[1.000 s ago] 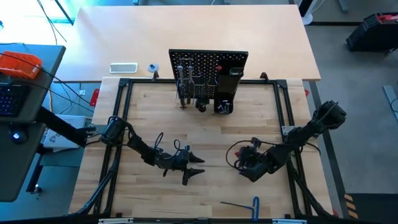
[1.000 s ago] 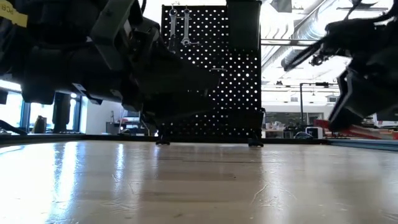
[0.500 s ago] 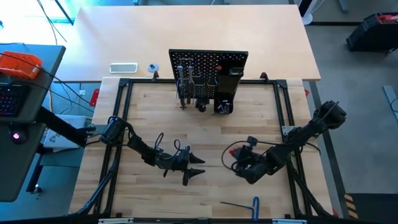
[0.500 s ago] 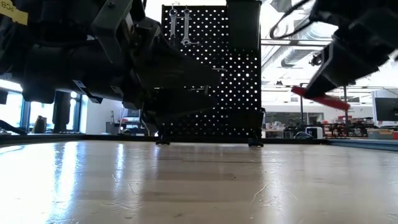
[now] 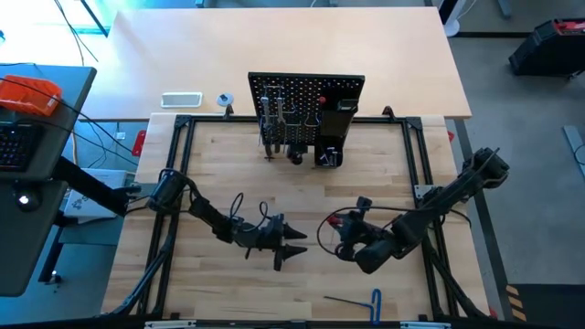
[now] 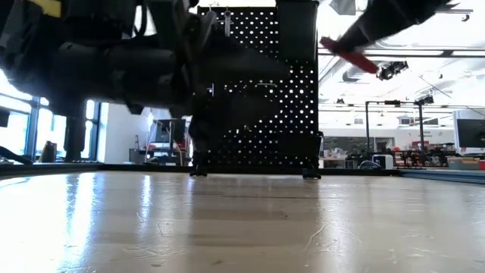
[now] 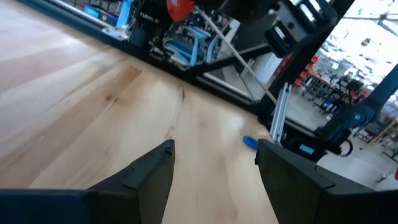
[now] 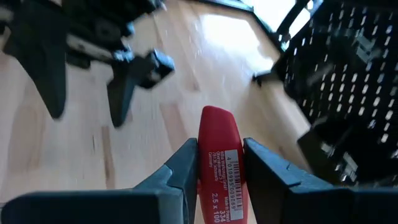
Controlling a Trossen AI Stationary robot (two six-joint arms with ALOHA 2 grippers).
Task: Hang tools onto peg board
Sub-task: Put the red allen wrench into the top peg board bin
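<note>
**Right wrist view: screwdriver clamped, hanging pending**

Right wrist view: red-handled screwdriver [image 8: 219, 158] gripped between right gripper [image 8: 219, 163] fingers, raised off the table, well short of the peg board [image 5: 306, 100]. Left gripper [image 5: 291, 245] beside it, also short of the board, fingers spread, nothing held. Blue-handled hex key [image 5: 367, 298] on the table, farthest from the board. Recommended: carry handle level, line shaft up with a free slot, lower slowly, release only once seated.

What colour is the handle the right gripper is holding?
Red, with a white label; the screwdriver handle shows best in the right wrist view.
</note>
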